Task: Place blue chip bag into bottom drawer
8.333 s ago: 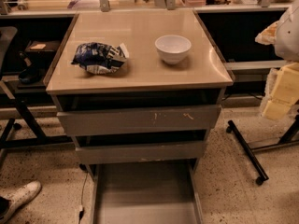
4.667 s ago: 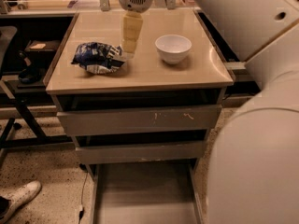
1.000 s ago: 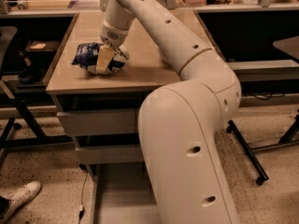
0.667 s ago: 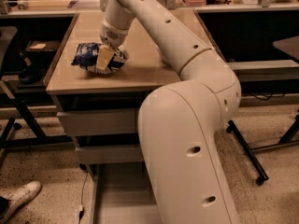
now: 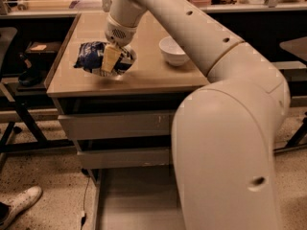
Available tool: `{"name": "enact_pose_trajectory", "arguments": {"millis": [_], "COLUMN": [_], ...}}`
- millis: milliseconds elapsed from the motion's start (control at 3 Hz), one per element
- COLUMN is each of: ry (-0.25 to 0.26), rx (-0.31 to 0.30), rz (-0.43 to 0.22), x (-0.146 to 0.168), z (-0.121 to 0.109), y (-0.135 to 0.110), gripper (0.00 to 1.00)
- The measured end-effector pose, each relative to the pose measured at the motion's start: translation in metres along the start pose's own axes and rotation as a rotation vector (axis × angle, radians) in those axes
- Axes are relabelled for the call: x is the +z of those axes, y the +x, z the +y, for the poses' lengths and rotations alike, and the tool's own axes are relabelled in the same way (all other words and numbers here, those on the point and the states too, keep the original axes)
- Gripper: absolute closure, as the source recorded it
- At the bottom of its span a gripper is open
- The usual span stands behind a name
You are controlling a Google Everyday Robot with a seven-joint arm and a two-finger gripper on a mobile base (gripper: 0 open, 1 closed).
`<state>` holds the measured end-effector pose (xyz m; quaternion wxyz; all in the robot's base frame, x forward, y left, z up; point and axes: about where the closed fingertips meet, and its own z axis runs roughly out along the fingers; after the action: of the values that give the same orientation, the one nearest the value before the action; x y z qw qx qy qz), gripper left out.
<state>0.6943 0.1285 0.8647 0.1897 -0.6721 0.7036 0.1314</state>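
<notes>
The blue chip bag (image 5: 90, 56) is at the left middle of the tan table top (image 5: 158, 78). My gripper (image 5: 112, 64) comes down on the bag's right half and is shut on it. One tan finger (image 5: 110, 58) lies across the foil. The bag looks bunched and slightly raised, with a shadow under it. The bottom drawer (image 5: 136, 200) is pulled out below the table, a long grey tray with a bare floor. My big white arm (image 5: 225, 128) covers its right side.
A white bowl (image 5: 173, 50) stands on the table to the right of the bag. Two shut grey drawer fronts (image 5: 115, 126) sit above the open drawer. A dark-legged table (image 5: 19, 71) stands at the left and a white shoe (image 5: 19, 206) lies on the floor at the lower left.
The bag has bunched up under the gripper and shifted slightly right and up. The arm has moved since a second ago.
</notes>
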Motion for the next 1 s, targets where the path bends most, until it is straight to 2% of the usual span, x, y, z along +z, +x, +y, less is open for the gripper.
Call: {"name": "enact_pose_trajectory", "arguments": {"millis": [667,1000], "ry": [0.133,0.154], "rx": [0.077,0.109], "rz": [-0.01,0.068], "x": [-0.06,-0.065], "z": [0.069,0.118], "y": [0.03,0.056], "gripper": [1.0,1.0]}}
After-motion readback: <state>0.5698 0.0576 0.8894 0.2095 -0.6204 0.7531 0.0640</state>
